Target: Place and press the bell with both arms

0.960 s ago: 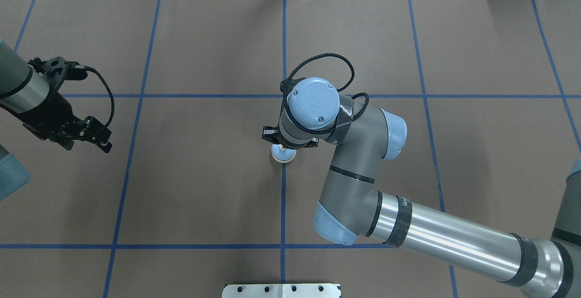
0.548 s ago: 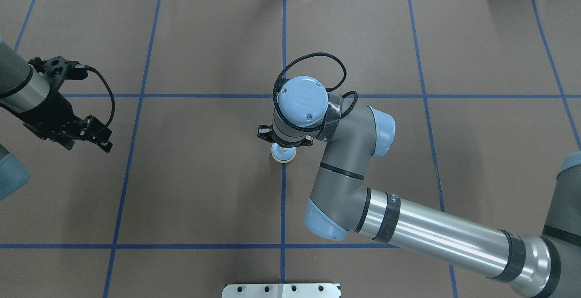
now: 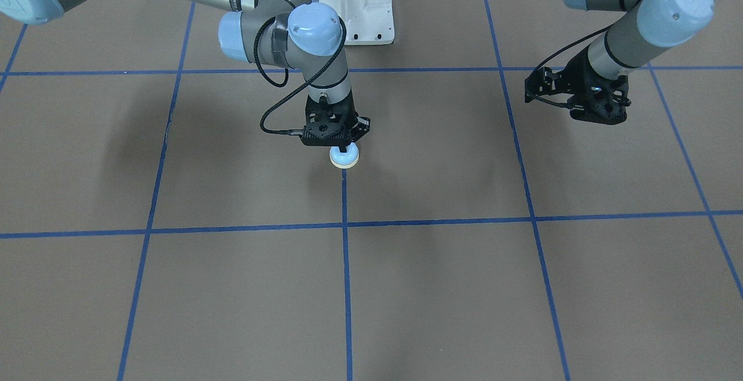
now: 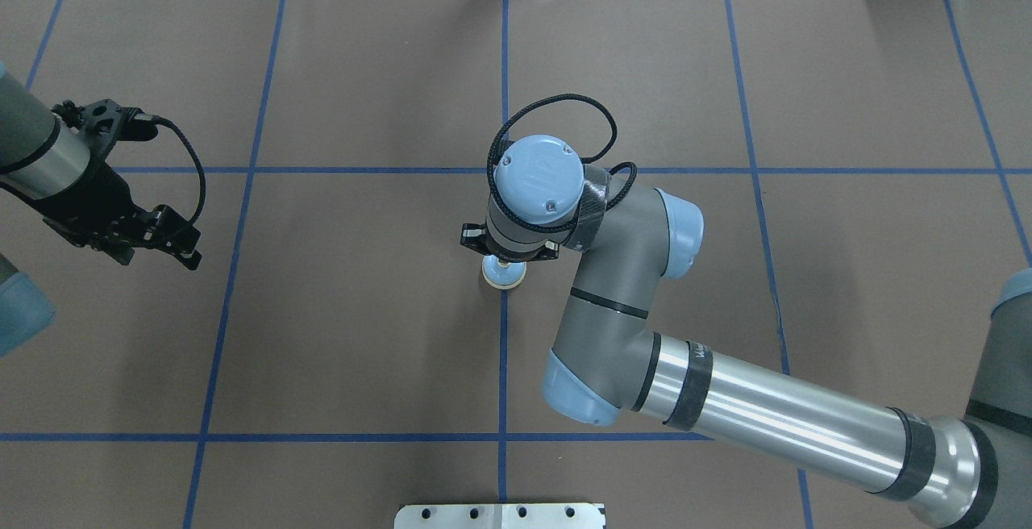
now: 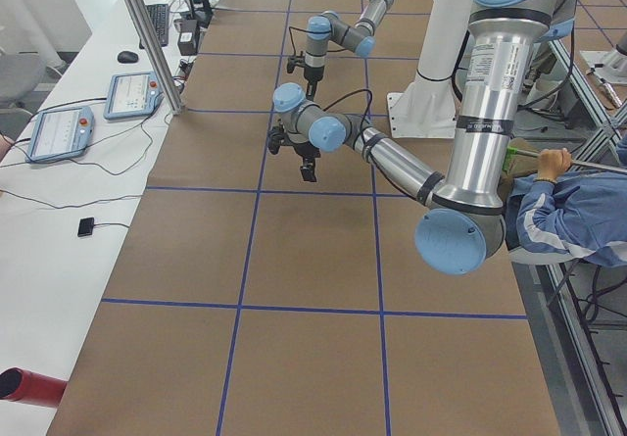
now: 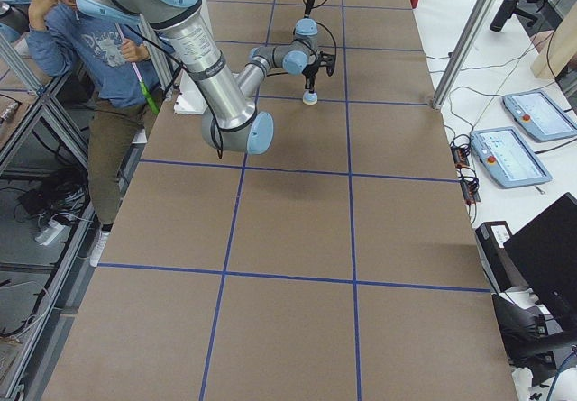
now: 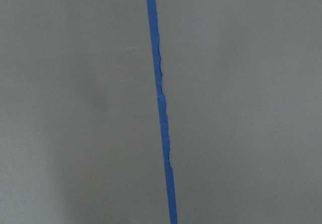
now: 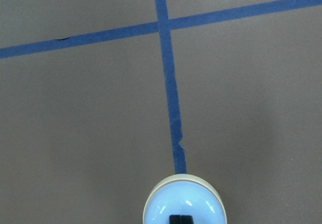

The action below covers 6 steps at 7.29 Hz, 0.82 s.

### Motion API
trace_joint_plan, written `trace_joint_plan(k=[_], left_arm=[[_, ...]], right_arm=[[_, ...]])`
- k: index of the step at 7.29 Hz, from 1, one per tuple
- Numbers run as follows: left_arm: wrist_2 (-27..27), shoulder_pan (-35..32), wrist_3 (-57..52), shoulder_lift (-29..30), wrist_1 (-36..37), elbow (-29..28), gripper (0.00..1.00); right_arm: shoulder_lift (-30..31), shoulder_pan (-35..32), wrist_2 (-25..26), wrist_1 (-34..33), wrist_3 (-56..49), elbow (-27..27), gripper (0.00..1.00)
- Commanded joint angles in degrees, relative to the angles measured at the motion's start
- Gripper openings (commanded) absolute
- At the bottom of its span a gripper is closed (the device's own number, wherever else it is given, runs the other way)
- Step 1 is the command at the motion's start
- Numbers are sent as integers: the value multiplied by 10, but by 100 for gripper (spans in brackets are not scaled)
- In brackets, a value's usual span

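Note:
The bell (image 3: 343,158), light blue dome on a cream base ring, stands on the brown table (image 3: 441,288) on the centre blue tape line. It also shows in the overhead view (image 4: 504,275) and the right wrist view (image 8: 182,204). My right gripper (image 3: 342,150) points straight down onto it. In the right wrist view its black fingertips (image 8: 181,219) sit together on the dome's top and hide the button. My left gripper (image 4: 184,245) hangs open and empty above the table far to the left, also seen in the front view (image 3: 601,115).
Blue tape lines (image 4: 504,368) split the brown table into squares. The white pedestal (image 3: 354,3) stands at the robot's side. Tablets (image 6: 509,153) and cables lie on the white bench past the far edge. A seated person (image 6: 99,50) is beside the robot.
My right wrist and forearm have shifted a little to the left over the bell. The bell stays at the same spot. The left arm has hardly moved.

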<state>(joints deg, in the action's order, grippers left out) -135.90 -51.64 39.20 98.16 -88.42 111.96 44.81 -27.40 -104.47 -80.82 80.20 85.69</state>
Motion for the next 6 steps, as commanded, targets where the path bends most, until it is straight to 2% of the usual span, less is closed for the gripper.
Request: trace_joint_plan(k=[1,2,3,4,6], left_arm=[[-1,-2,0,-3,0,4,100],[-1,-4,-1,-5,0,9,100],[-1,-16,-2,-5,1,11,100],[-1,-35,-14,-16,0,12,100],[-1,-73,-95,-40,1,12,100]], right_arm=[[51,-44,-51,-6,-3,69,0],[122,-69,-62,-5,-9,142,0],[200,-114,-101,-5,-52,202,0],[265,-176,-151,-5,-133,233,0],[363,-290,-200,-4,-313,240,2]])
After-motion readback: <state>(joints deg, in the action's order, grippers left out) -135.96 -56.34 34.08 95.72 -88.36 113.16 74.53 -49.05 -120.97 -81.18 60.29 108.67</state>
